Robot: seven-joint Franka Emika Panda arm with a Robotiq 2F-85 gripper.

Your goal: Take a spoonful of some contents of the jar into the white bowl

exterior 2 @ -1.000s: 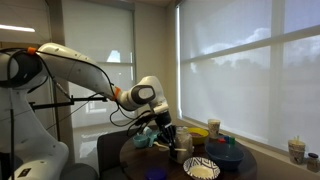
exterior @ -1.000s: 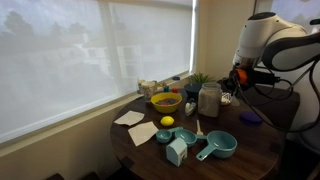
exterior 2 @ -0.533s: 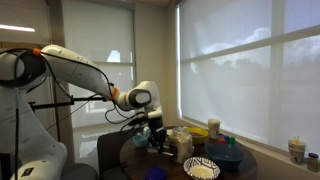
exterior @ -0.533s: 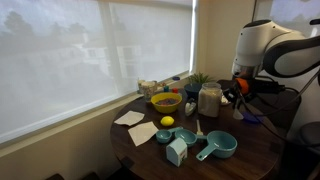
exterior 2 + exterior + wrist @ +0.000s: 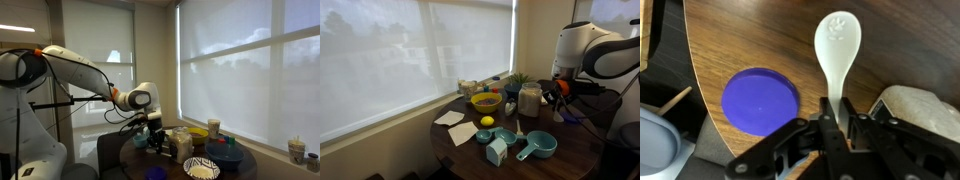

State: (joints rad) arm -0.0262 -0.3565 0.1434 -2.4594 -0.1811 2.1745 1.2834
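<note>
round wood table (image 5: pixel 565 160) | jar (image 5: pixel 529 100) | yellow bowl (image 5: pixel 486 101) | lemon (image 5: pixel 487 122) | blue lid (image 5: pixel 760 100)

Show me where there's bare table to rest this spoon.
Bare wood lies under the spoon, between the purple lid and the jar. The table on the camera side of the teal cups looks free. It is crowded around the yellow bowl.

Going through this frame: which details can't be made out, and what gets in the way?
- Wrist view: the glass jar is cut off by the right edge, so its mouth is unseen.
- Exterior view: the jar's contents are too small to identify.
- Exterior view: the white bowl is too small to tell what it holds.
- Wrist view: the white plastic spoon has its handle end hidden inside the gripper.
</note>
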